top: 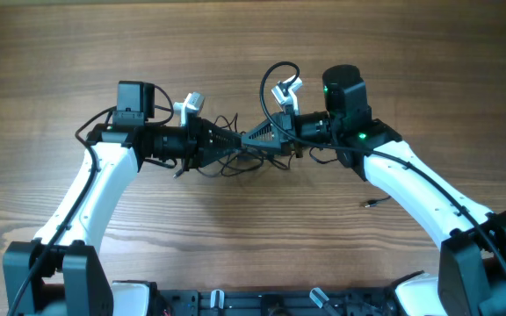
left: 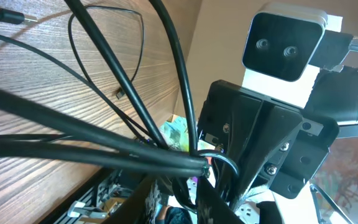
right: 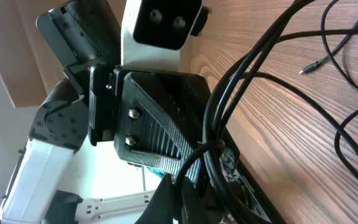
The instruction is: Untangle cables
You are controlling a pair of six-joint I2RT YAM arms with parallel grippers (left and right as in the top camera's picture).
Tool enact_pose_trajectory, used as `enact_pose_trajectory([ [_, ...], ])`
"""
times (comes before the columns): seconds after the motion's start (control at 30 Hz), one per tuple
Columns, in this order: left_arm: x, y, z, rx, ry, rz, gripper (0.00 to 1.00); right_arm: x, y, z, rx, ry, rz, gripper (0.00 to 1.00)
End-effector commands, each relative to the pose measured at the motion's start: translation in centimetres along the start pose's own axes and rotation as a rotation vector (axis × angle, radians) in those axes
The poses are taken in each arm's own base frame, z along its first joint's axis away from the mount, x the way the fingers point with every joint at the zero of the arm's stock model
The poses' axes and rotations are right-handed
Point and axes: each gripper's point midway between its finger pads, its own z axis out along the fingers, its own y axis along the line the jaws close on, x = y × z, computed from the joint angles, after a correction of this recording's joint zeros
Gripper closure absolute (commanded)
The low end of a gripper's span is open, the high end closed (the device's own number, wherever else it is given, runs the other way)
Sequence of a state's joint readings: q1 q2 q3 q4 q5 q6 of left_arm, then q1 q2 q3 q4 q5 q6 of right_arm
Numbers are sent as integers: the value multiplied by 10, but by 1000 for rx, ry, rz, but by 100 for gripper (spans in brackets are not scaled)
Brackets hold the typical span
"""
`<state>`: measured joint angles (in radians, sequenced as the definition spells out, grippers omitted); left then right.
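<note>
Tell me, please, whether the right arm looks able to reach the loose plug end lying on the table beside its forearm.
Probably not just now: the right gripper is shut on the cables against the left gripper, and the plug end lies back beside its forearm.

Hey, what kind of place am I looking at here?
Probably a robotics lab or test bench. A white left arm and right arm meet over a wooden table, each carries a wrist camera, and a tangle of thin black cables stretches between them.
</note>
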<state>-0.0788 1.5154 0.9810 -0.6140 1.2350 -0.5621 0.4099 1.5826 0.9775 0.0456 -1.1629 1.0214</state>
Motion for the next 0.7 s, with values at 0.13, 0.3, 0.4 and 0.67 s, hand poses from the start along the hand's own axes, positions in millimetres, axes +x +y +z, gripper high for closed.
enact_pose_trajectory([
  [0.13, -1, 1, 1, -5, 0, -18, 84, 3, 12, 0, -18, 14, -25, 96],
  [0.3, -1, 0, 1, -4, 0, -16, 89, 3, 12, 0, -18, 14, -24, 96],
  [0.4, -1, 0, 1, -4, 0, -16, 90, 3, 11, 0, -18, 13, -25, 96],
  [0.67, 0, -1, 1, 5, 7, -24, 87, 3, 11, 0, -17, 10, -25, 96],
])
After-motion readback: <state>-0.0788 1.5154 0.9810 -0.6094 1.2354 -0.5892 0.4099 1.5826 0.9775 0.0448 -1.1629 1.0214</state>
